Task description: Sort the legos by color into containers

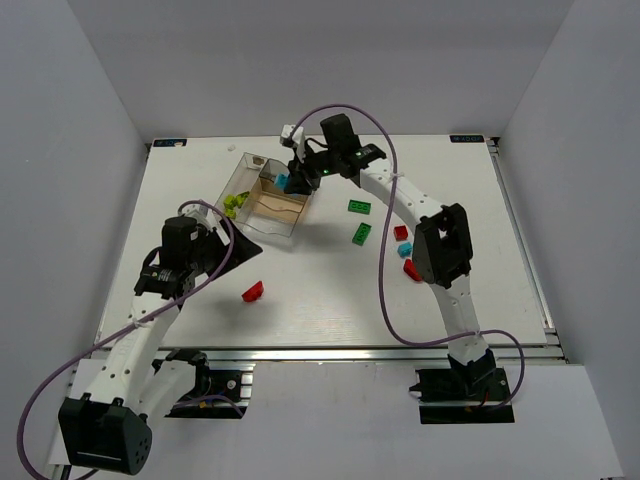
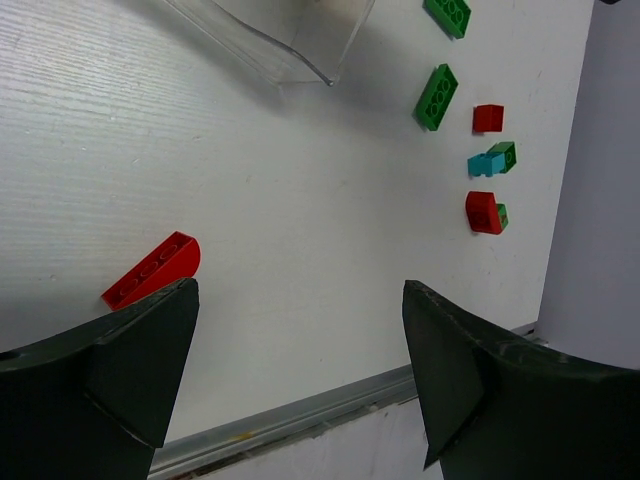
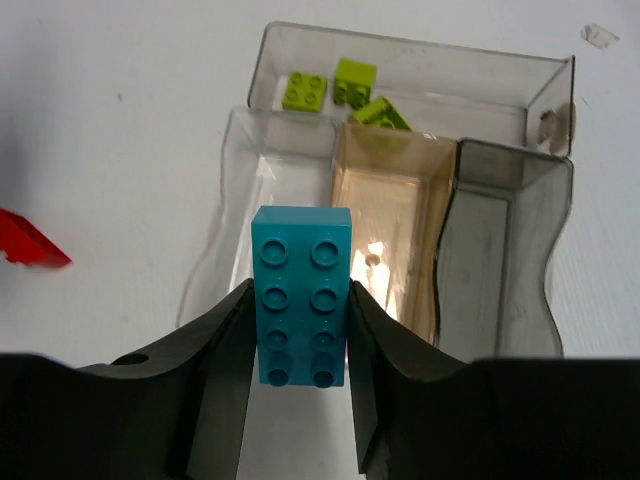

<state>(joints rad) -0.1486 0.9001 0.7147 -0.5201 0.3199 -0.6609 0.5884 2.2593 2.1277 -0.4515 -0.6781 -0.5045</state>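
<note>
My right gripper (image 3: 300, 335) is shut on a light blue two-by-four brick (image 3: 300, 290) and holds it above the clear tray (image 3: 400, 45), over its near compartments. In the top view this gripper (image 1: 290, 180) hangs at the tray's right end (image 1: 232, 182). Three yellow-green bricks (image 3: 355, 80) lie in the tray's far compartment. My left gripper (image 2: 300, 340) is open and empty above the table, with a red sloped brick (image 2: 155, 270) just beyond its left finger. In the top view the left gripper (image 1: 245, 250) sits up and left of that red brick (image 1: 253, 291).
Loose bricks lie right of the tray: two dark green (image 1: 359, 207) (image 1: 361, 234), a red one (image 1: 401, 232), a light blue one (image 1: 405, 249) and another red one (image 1: 412, 270). The table's metal front edge (image 2: 300, 415) lies below the left fingers.
</note>
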